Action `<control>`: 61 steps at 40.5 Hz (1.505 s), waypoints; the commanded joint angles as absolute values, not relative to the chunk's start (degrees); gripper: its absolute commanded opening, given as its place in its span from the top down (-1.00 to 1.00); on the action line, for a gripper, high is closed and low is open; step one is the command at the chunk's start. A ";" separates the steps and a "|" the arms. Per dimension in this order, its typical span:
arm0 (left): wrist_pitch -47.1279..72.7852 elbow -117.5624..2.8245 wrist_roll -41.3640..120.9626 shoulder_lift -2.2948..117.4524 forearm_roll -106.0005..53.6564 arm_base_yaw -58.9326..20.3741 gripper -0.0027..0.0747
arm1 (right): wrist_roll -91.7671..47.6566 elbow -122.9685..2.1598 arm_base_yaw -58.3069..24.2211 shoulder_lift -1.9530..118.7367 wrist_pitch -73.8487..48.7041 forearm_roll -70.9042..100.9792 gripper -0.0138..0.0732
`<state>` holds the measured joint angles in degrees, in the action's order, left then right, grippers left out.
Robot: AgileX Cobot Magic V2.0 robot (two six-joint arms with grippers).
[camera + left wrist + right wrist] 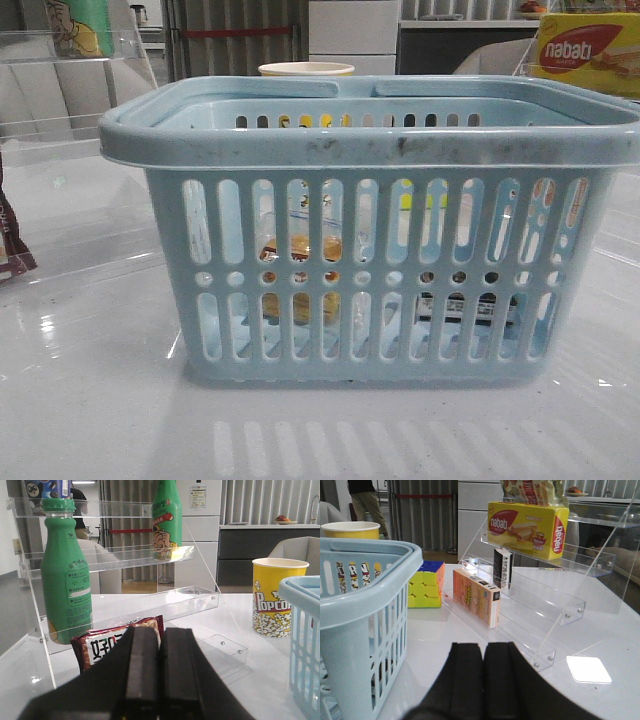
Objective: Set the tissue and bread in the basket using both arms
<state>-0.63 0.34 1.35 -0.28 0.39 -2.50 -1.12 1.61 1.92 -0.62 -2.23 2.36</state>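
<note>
A: Two arms, both parked outside the basket [370, 230], and neither carries anything. On the left side, the left gripper [159, 667] has its fingers pressed flat together with nothing between them, a dark snack packet [117, 642] and a green bottle [65, 587] on the clear shelf [150, 605] ahead of it.

B: And the goods themselves?

A: Look through the front slots. The bread [300, 250] shows as golden-brown patches behind the left-centre bars, already down inside the basket. Further right, low on the floor of the basket, a white pack with black print, that reads as the tissue [470, 305]. The bars hide both outlines, so I can't call either long axis.

B: So the bread lies nearer the left arm, the tissue nearer the right?

A: That's my read, and both sit between the two arms, below the rim. Over on the right, the right gripper [484, 675] is closed tight on nothing as well, the basket wall just beside it, a colour cube [426, 585], an orange box [476, 597] and the yellow nabati box [527, 527] on its rack beyond.

B: Anything left to do?

A: I'd judge the job finished: both items in, both arms clear of the rim.
</note>
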 commanded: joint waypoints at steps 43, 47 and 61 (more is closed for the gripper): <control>-5.71 0.75 1.32 -1.28 0.00 -2.66 0.68 | -0.73 1.37 1.09 -1.76 4.95 2.18 0.55; -5.71 0.75 1.32 -1.28 0.00 -2.66 0.68 | -0.73 1.37 1.09 -1.76 5.01 2.18 0.55; -5.71 0.75 1.32 -1.28 0.00 -2.66 0.68 | -0.73 1.37 1.09 -1.76 5.01 2.18 0.55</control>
